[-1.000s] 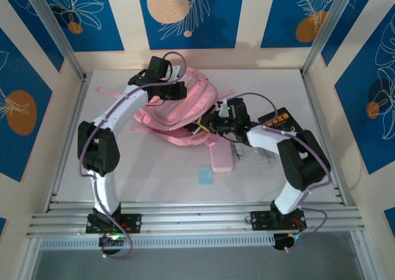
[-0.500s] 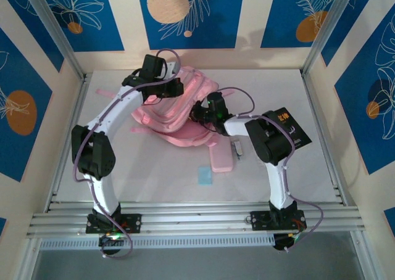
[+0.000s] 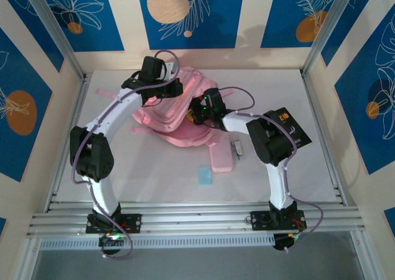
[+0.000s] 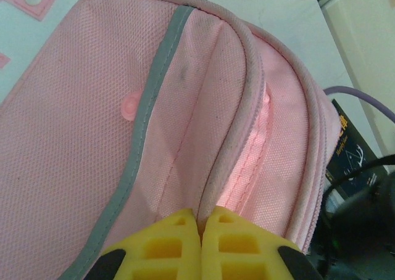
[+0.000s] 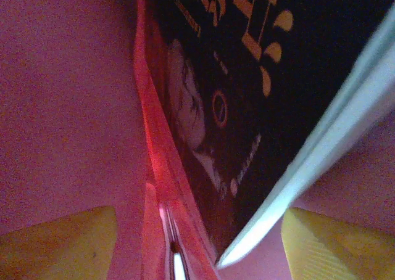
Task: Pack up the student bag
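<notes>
The pink student bag point(image 3: 179, 116) lies at the back middle of the table. My left gripper point(image 3: 174, 89) is shut on the piped pink seam of the bag's outer pocket, its yellow fingers point(image 4: 166, 243) pressed together. My right gripper point(image 3: 199, 111) reaches into the bag's opening from the right. In the right wrist view the pink lining point(image 5: 68, 95) surrounds my right gripper point(image 5: 197, 230), which stands open with its yellow fingers point(image 5: 55, 243) far apart. A black book with yellow print and white page edges point(image 5: 247, 76) lies inside the bag, ahead of the fingers, beside a thin red strip point(image 5: 157, 169).
A second black book point(image 3: 289, 127) lies on the table right of the bag, also at the right edge of the left wrist view point(image 4: 352, 153). A flat pink pencil case point(image 3: 221, 158), a small blue card point(image 3: 204, 175) and a small metal item point(image 3: 237, 148) lie in front.
My right arm moved further into the bag's opening. My left gripper shifted slightly back and left, still clamped on the bag's pocket seam.
</notes>
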Robot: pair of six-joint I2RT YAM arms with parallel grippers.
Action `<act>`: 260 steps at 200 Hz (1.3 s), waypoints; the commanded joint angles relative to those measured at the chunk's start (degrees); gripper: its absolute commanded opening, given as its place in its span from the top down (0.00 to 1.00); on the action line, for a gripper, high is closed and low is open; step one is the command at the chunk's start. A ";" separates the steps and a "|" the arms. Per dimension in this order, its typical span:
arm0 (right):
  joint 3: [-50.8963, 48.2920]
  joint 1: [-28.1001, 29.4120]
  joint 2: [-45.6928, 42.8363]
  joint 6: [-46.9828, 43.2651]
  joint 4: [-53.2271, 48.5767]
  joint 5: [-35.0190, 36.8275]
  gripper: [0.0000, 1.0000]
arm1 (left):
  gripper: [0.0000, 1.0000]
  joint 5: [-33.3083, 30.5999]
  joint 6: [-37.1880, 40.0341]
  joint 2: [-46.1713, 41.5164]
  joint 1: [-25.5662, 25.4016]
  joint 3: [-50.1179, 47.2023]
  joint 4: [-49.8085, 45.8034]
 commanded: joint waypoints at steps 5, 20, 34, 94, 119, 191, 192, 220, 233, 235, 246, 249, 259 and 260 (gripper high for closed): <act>-2.08 -1.04 -10.32 -1.97 -5.33 -2.57 0.27 | 1.00 -2.05 -1.03 -2.40 1.37 -1.61 4.05; -2.53 -2.24 -13.59 -5.12 -10.79 -6.01 0.27 | 1.00 -2.51 -0.86 -2.22 1.56 -2.72 4.54; -2.94 -3.56 -16.71 -8.79 -16.83 -8.95 0.26 | 1.00 -3.14 -0.52 -2.13 1.65 -3.72 4.55; -5.79 -10.04 -31.98 -33.58 -49.19 0.90 0.25 | 1.00 -7.25 1.68 -5.94 1.82 -10.15 4.04; -8.73 -15.43 -36.89 -38.86 -56.82 8.60 0.22 | 1.00 -8.56 2.12 -8.77 1.82 -13.79 4.08; -20.00 -38.36 -44.81 -38.91 -56.55 19.19 0.01 | 1.00 -14.26 5.16 -16.04 1.82 -21.41 0.37; -20.14 -38.50 -44.81 -38.80 -56.46 19.51 0.01 | 1.00 -14.20 5.10 -16.12 1.83 -21.53 0.29; -23.99 -47.25 -43.49 -36.12 -53.37 22.00 0.01 | 0.77 -13.04 3.35 -18.61 1.69 -24.49 0.03; -25.86 -50.60 -42.68 -35.58 -51.19 19.77 0.01 | 0.52 -12.44 2.27 -19.48 1.56 -25.11 0.01; -26.13 -50.88 -42.57 -35.54 -50.88 19.46 0.01 | 0.49 -12.28 2.12 -19.59 1.52 -25.15 0.09; -27.32 -52.98 -41.83 -35.76 -49.04 17.19 0.01 | 0.38 -11.74 1.12 -20.18 1.26 -25.36 0.43; -27.46 -53.31 -41.54 -35.86 -48.80 16.79 0.01 | 0.36 -11.57 0.82 -20.28 1.17 -25.36 0.57; -27.48 -53.67 -40.33 -36.24 -48.26 16.03 0.01 | 0.34 -10.58 -0.55 -20.58 0.78 -25.47 1.39; -27.43 -53.67 -40.20 -36.32 -48.15 15.95 0.00 | 0.33 -10.47 -0.75 -20.63 0.78 -25.55 1.50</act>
